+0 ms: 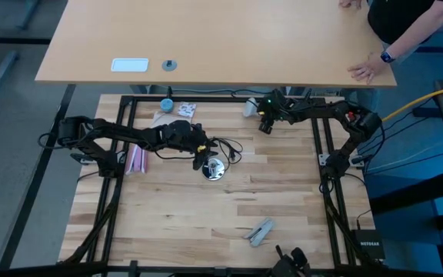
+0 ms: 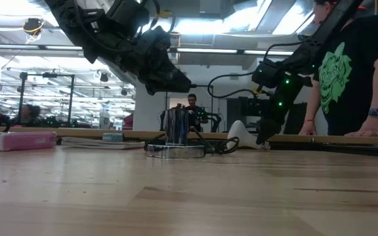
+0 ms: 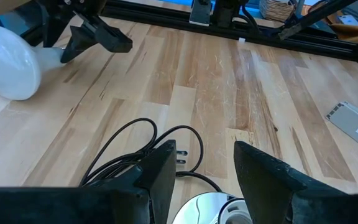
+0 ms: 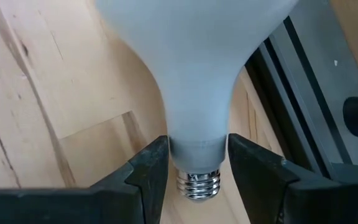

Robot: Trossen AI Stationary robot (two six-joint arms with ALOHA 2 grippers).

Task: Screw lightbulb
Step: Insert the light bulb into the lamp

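The frosted-white lightbulb lies near the table's far edge, right of centre, its globe on the wood. My right gripper is shut on its neck. A shiny silver disc with an upright metal socket and a black cord stands mid-table. My left gripper hovers open just above it, with nothing between its fingers. My right gripper pinches the bulb's narrow white neck between its two fingers, just ahead of the metal screw thread. The fingers slant down from the table's right side and run along the bulb. The thread points back toward the wrist, and the globe rests on the table.
A pink object lies left of the disc, with a blue cap and papers at the far left. A grey part lies near the front edge. A black frame rail borders the far side. A person's hand rests on the farther table.
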